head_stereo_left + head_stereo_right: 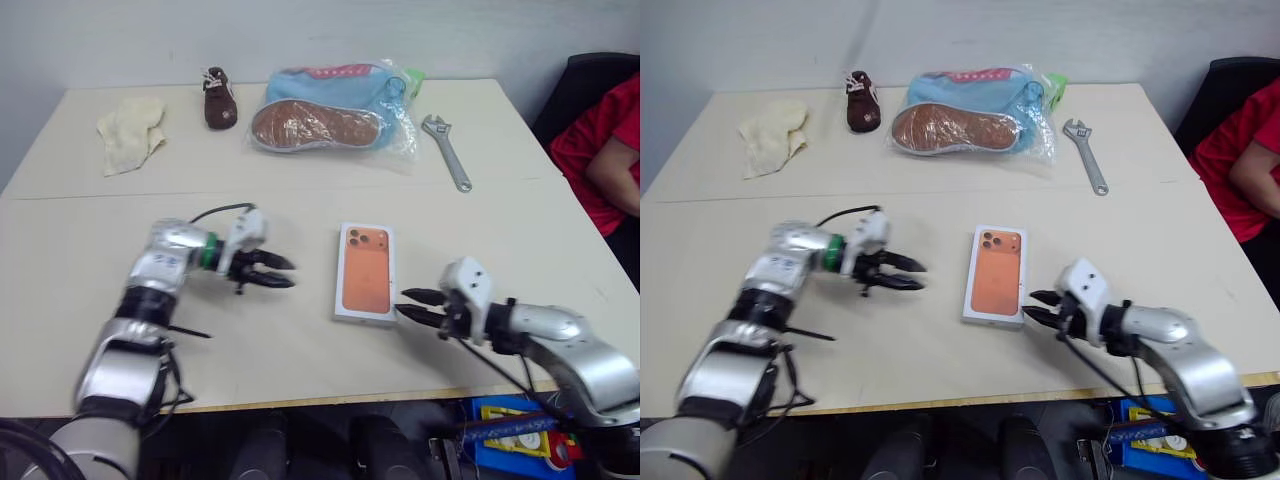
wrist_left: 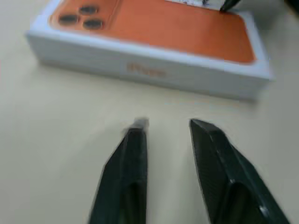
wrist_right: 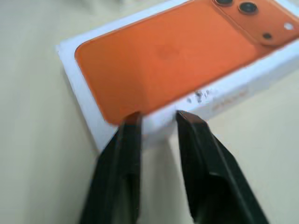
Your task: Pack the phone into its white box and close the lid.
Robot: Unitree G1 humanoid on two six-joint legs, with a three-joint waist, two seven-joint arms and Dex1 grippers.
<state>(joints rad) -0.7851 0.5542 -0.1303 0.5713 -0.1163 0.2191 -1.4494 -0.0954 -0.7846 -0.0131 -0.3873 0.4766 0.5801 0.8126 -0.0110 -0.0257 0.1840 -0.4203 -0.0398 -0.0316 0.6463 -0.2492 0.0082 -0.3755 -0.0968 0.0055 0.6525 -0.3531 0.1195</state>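
The left gripper point(image 1: 284, 273) hangs over the table point(image 1: 80, 260) with its two black fingers a little apart and nothing between them, off to the left of the white box. The right gripper point(image 1: 414, 305) sits at the box's near right corner, its two fingers likewise parted and empty, tips just beside the box wall.

From the head camera I count one white box point(image 1: 364, 271), closed, lying flat near the middle of the table; its top carries an orange phone picture with three lenses at the far left corner. The phone itself cannot be seen with the lid point(image 1: 372, 234) down over the box. Along the far side lie one crumpled yellowish cloth point(image 1: 131, 133), one small brown shoe point(image 1: 218, 99), one blue shoe in a clear plastic bag point(image 1: 330, 112) and one adjustable wrench point(image 1: 447, 149). One person in a red top point(image 1: 598, 150) sits at the right edge.

In the left wrist view two fingers point(image 2: 126, 172) point at the long side of the box point(image 2: 149, 70), well short of it, with bare table between.

In the right wrist view two fingers point(image 3: 122, 163) reach the box's long right side; whether they touch it I cannot tell.
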